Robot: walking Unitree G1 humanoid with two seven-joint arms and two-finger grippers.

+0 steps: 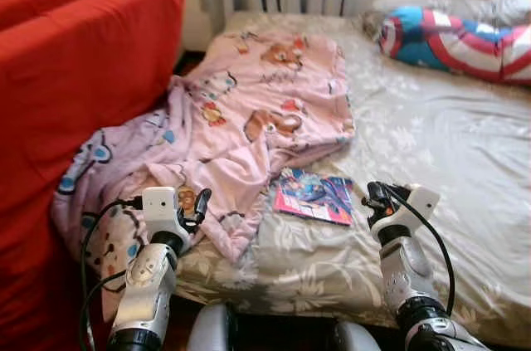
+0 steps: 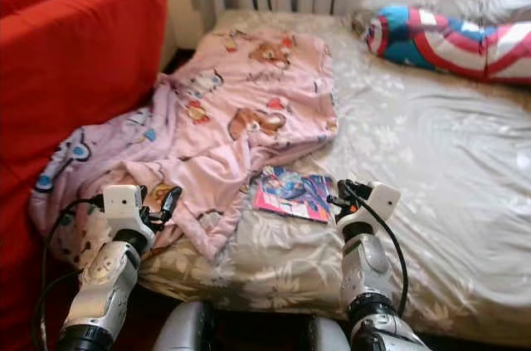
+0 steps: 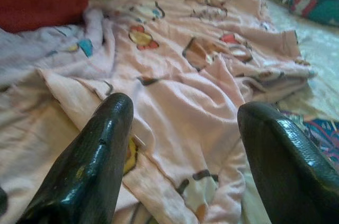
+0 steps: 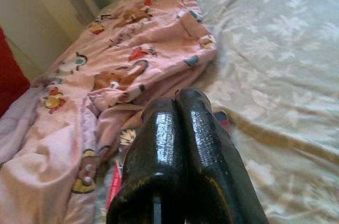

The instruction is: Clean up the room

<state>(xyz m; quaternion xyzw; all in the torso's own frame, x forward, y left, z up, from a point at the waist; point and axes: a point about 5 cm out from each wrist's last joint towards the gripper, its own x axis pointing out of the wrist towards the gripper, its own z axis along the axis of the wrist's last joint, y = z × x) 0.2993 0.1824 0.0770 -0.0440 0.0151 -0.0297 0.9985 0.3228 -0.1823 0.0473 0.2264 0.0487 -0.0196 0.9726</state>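
The left end effector (image 1: 197,206) is held released, its two fingers (image 3: 100,150) spread wide just above the near edge of the pink blanket (image 1: 249,110), which lies crumpled over the bed (image 1: 431,143) ahead of it and hangs partly over the bed's side toward the red sofa (image 1: 75,77). The right end effector (image 1: 377,200) is clenched on nothing, fingers pressed together, and a colourful book (image 1: 314,196) is seen just beside it, toward the left end effector, with one corner close to the blanket's hem. A pillow with a star shield print (image 1: 456,40) lies far ahead of the right end effector.

Several risks can be judged from here. If the blanket is pulled by one thin fold only, the cloth may slip out of the fingers, or the book may be dragged along and dropped off the bed. The book lies flat on soft bedding, so it may be pushed away rather than gripped. The cables on both wrists could be caught in loose fabric
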